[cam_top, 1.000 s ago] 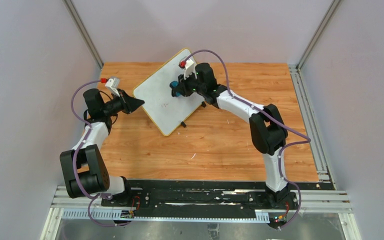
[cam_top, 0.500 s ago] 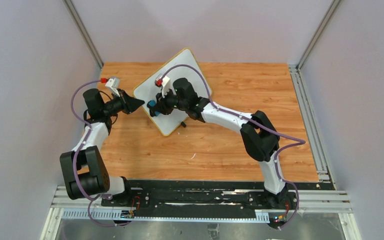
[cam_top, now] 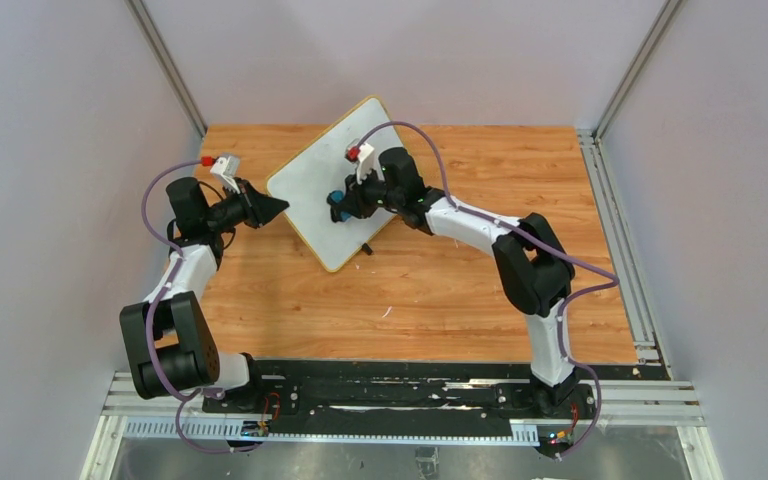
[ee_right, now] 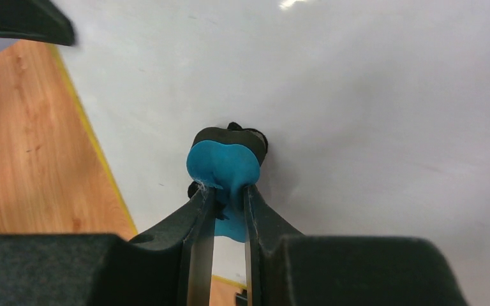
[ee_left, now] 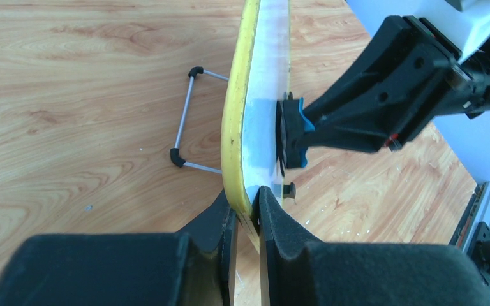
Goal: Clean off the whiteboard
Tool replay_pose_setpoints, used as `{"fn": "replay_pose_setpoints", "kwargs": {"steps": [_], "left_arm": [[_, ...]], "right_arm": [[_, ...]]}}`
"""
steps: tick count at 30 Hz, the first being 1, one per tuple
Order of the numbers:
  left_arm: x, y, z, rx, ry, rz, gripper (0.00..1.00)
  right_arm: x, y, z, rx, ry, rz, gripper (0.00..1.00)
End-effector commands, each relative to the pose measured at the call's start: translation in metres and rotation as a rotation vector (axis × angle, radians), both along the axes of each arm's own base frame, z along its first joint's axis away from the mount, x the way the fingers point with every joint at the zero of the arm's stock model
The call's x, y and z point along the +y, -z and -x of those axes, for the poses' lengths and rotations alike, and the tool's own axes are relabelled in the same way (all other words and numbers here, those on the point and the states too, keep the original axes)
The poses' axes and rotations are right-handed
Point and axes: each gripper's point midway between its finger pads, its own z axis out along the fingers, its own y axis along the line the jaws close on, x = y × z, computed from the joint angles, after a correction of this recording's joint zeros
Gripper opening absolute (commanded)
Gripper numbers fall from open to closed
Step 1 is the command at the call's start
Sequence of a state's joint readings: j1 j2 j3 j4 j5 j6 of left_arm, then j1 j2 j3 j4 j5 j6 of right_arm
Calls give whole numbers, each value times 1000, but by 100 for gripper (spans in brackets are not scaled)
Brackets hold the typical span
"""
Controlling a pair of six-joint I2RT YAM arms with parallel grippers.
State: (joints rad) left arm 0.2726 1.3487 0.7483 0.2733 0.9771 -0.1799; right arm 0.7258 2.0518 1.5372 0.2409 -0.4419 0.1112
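- Grey walls [cam_top: 50,150] and metal rails [cam_top: 165,65] boxed in a wooden table [cam_top: 440,290]; both arms reached out over it
- whiteboard [cam_top: 305,190] stood propped at a slant near the table's far edge, toward the far-left corner; white face turned toward the right arm; thin yellow frame [ee_left: 237,95] around it
- left gripper [ee_left: 247,201] was clenched on the whiteboard's framed edge, at the board's left corner in the overhead view; its fingers [ee_left: 281,223] sat one on each face
- right gripper [ee_right: 228,194] was clamped on a blue eraser [ee_right: 223,166]; the eraser's dark pad lay pressed flat against the white face, roughly mid-board
- face around the eraser showed plain white with a few tiny specks; any writing was too faint to tell
- wire stand [ee_left: 185,118] with black end caps sat behind the board's back face, resting on the table
- small black foot [ee_left: 287,189] showed by the board's lower edge on the front side
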Motion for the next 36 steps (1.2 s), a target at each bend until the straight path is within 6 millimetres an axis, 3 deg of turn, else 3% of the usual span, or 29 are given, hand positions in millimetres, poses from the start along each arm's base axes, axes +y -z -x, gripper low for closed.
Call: {"fn": "replay_pose_setpoints", "kwargs": {"steps": [1,6,11,20,24,29,34,36], "left_arm": [[3,5,1,-35,9,-75,0],[3,5,1,-35,9,-76,0],[2,5,1,-37,9,-78,0],[3,6,1,-34,5,-80,0],[4,7,2,-30,5,-89,0],[4,10,3,-22,5,-97,0],[5,11,2,-19,0,-100,0],[6,11,2,-20,-3,-103,0]], "right_arm": [[-53,13,-47,-23,184,56,0],[-60,6,-51,-45,201,62,1],[-52,-1,-46,-31,175,25,1],[-1,-21,-11,-54,48,-4,1],[6,-27,-9,-70,28,-4,1],[-8,-23,-19,-76,71,51,1],[-44,-24,-35,-58,161,88,1],[-64,-40,-38,-67,219,106,1]]}}
